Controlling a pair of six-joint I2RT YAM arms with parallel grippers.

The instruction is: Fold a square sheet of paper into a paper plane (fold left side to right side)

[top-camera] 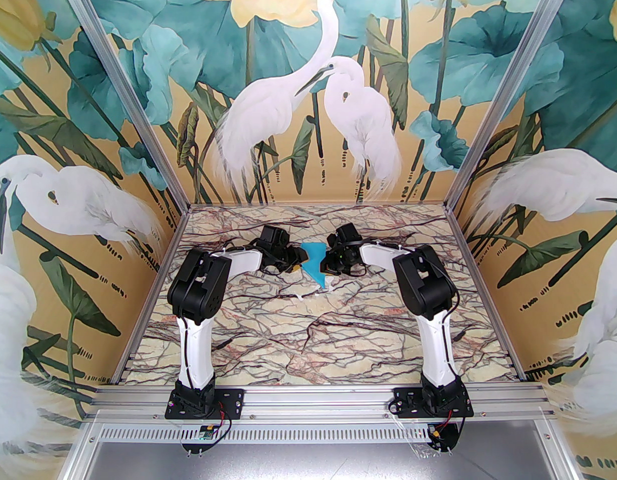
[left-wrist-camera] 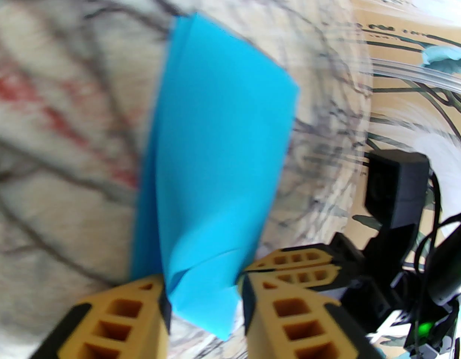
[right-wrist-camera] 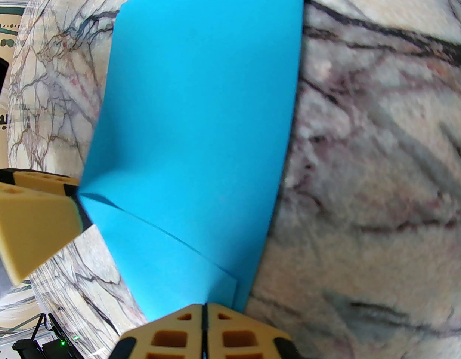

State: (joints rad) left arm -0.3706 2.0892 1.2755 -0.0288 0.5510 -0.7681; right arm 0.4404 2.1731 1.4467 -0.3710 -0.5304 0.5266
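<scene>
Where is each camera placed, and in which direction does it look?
Top external: above and behind the arm bases, looking down and forward at the marble table; both arms show, left hand and right hand at the folded blue paper.
Left wrist: on the left wrist, looking along its fingers, which flank the paper; the right hand is beyond.
Right wrist: on the right wrist, looking along its shut fingers, which pinch the paper; a left finger shows at left.
Shared: all three see the paper; each wrist view sees the other hand.
</scene>
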